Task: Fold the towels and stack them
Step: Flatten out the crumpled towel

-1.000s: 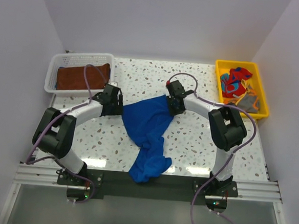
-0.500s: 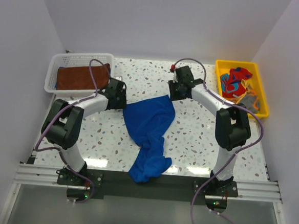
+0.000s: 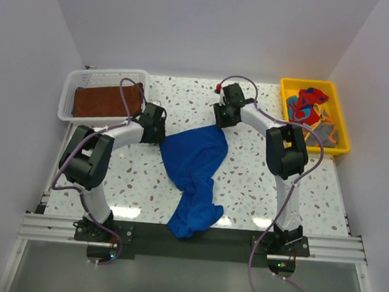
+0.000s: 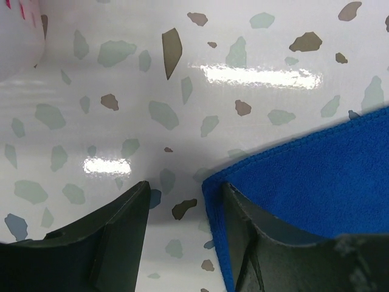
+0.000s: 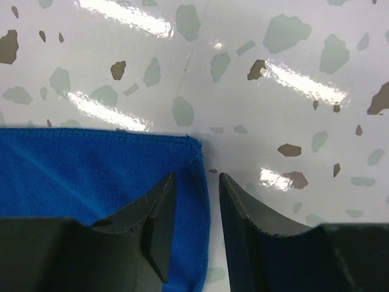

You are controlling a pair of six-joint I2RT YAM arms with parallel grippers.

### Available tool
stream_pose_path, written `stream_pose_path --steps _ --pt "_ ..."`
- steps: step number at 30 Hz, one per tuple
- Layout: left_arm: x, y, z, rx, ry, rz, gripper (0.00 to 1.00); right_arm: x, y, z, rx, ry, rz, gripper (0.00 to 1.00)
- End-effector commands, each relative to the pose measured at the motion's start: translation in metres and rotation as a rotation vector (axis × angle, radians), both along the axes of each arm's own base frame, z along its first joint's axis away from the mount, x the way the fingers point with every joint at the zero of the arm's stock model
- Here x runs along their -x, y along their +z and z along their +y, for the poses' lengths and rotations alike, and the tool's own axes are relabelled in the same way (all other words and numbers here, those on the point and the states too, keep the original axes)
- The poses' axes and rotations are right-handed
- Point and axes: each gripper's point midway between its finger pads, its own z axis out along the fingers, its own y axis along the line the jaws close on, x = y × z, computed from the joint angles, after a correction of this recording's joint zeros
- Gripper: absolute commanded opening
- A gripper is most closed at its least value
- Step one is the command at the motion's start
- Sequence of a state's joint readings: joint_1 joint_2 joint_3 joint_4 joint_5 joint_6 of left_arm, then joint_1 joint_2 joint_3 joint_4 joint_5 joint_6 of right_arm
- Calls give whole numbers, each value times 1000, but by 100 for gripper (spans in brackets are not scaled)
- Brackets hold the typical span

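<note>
At the far left a white basket (image 3: pixel 73 84) holds a folded rust-brown towel (image 3: pixel 107 101), in the same place as a second ago. Just right of it the left gripper (image 3: pixel 160 137) sits low over the table (image 3: pixel 258 184) at the far left corner of the blue towel (image 3: pixel 193 162). Since a second ago its arm has swung in from the left, the elbow now closer to the middle and the wrist nearer the cloth.

In the left wrist view the left gripper (image 4: pixel 183 187) has its jaws apart. The blue towel (image 4: pixel 316 176) reaches into the gap, its hemmed edge running down beside the right finger (image 4: pixel 255 243). The cloth lies flat there and nothing is pinched.

The blue towel is spread across the middle of the table. Its near end is bunched up and hangs over the front edge, much as it was before.

The right gripper (image 3: pixel 220 123) stood on the towel's far right corner a second ago. It is now a little farther back, at the tip of that corner, with its elbow drawn in toward the middle. From the right wrist, the right gripper (image 5: pixel 196 177) shows a narrow gap, with the towel's (image 5: pixel 79 176) side edge lying between the fingers and bare table beyond.

At the far right a yellow tray (image 3: pixel 342 129) holds a crumpled red and blue towel (image 3: pixel 307 104) and an orange towel (image 3: pixel 326 132), both unmoved.
</note>
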State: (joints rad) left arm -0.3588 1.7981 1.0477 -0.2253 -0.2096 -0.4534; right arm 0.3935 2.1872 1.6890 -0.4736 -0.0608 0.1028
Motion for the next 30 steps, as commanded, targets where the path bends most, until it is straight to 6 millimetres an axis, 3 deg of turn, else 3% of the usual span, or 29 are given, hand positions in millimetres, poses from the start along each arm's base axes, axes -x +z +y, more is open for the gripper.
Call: stream_pose_path --steps 1,6,9,10,13,18,25,30 --pt "-14 7 -6 -4 -1 -40 56 -15 12 10 -19 30 -40 38" --pt "-12 -2 -5 -32 -1 -16 55 -17 -10 5 26 21 -14 38" --pt "-10 -5 -5 -43 -1 -7 54 -17 -14 -2 69 19 -10 30" --pt "-11 -5 -5 -46 1 -7 54 -15 -16 -6 83 16 -6 18" --pt "-10 -7 -5 -53 0 0 54 -12 -18 -20 97 -17 -2 0" --pt "-8 -11 -8 -65 -4 16 54 -6 -17 -38 117 -52 7 0" --pt "-1 -15 -14 -85 -25 42 50 -1 -19 -48 114 -80 19 0" --pt "-1 -22 -19 -98 -29 69 35 2 -12 -50 83 -90 5 0"
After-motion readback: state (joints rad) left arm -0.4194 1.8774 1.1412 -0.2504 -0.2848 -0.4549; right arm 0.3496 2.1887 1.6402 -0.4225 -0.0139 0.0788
